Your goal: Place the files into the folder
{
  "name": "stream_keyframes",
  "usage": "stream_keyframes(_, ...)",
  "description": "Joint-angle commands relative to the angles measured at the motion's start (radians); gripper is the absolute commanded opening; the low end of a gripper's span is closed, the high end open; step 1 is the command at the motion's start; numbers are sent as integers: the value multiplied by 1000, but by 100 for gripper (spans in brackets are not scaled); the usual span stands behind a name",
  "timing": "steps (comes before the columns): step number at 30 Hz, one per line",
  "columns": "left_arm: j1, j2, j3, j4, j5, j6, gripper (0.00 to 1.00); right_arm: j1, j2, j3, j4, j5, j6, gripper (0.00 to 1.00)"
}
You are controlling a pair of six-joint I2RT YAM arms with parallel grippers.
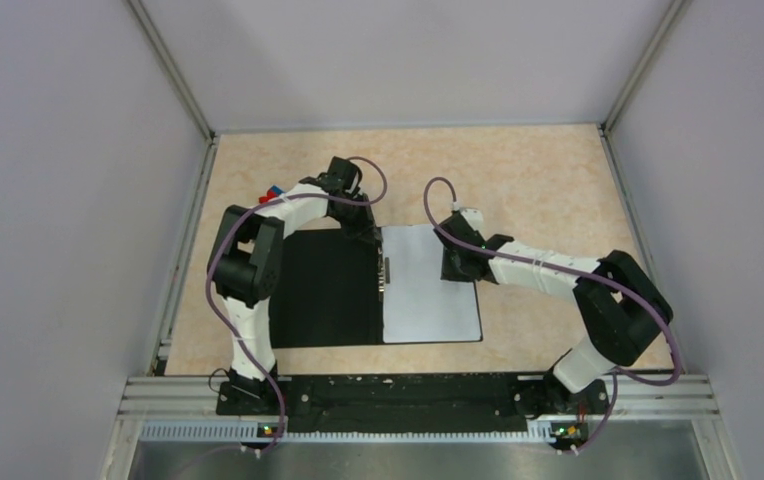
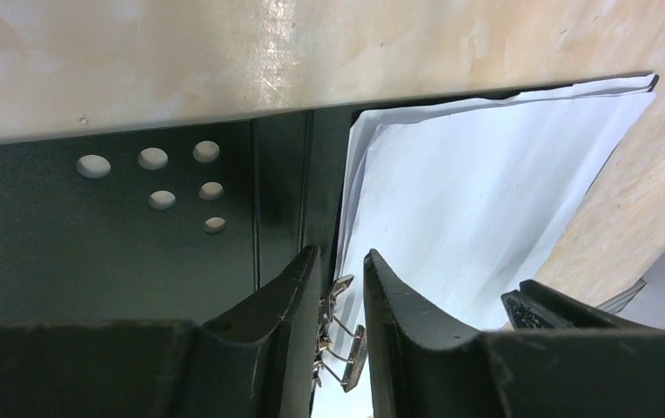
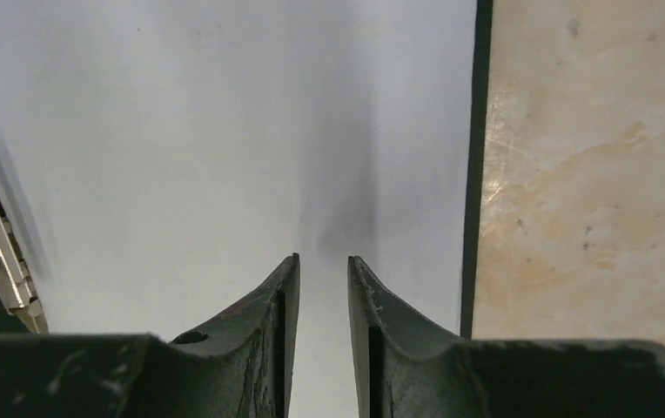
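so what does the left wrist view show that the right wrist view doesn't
Only the left wrist view: the folder with its black inside cover and punched holes, the fanned far corners of the files, and the wire lever of the spine clip between the left hand fingers.
Clearer in the right wrist view: the files' right edge with a thin black strip of folder beside it, seen past the right hand.
Both: white files lying on the open folder, the metal spine clip, and the tan table.

One folder [image 1: 323,290], one stack of sheets [image 1: 436,295], one small block [image 1: 272,194].
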State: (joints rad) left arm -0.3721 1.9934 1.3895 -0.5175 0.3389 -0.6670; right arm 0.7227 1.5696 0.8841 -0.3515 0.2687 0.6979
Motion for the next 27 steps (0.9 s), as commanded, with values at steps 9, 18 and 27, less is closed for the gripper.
stream_keyframes(9, -1, 15, 7, 34, 25, 6, 31, -10, 29, 1, 27, 23, -37, 21)
stream_keyframes(18, 0, 22, -6, 47, 52, 0, 31, -9, 69, 4, 32, 18, -31, 20)
stream_keyframes(27, -3, 32, -38, 83, 87, -9, 31, -10, 81, 4, 40, 12, -24, 19)
